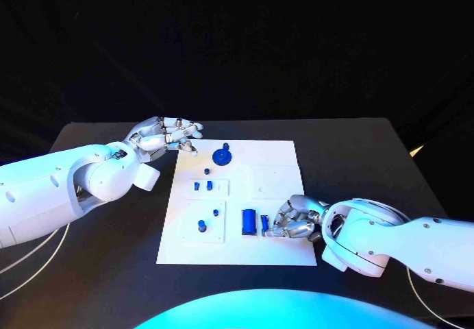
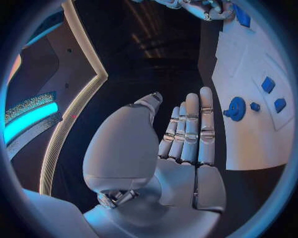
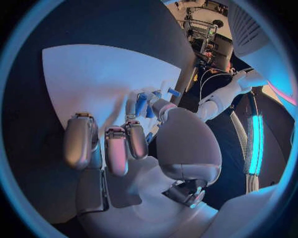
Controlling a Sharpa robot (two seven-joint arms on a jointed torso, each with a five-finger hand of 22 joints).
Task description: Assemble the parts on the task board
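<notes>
The white task board (image 1: 281,171) lies in the middle of the black table. A round blue part (image 1: 223,156) (image 2: 236,108) sits near its far edge, and small blue parts (image 1: 203,185) (image 2: 268,84) stand in its left half. My left hand (image 1: 163,133) (image 2: 186,134) hovers at the board's far left corner, fingers part open, holding nothing. My right hand (image 1: 293,218) (image 3: 133,139) hovers over the board's near right part. Its thumb and a finger pinch a small dark blue part (image 1: 264,223) (image 3: 141,104), right beside an upright blue block (image 1: 249,220).
Two more small blue parts (image 1: 203,226) sit in a raised square at the board's near left. Bare black table (image 1: 375,157) runs around the board on both sides. In the left wrist view, my right hand (image 2: 205,7) appears far across the board (image 2: 248,139).
</notes>
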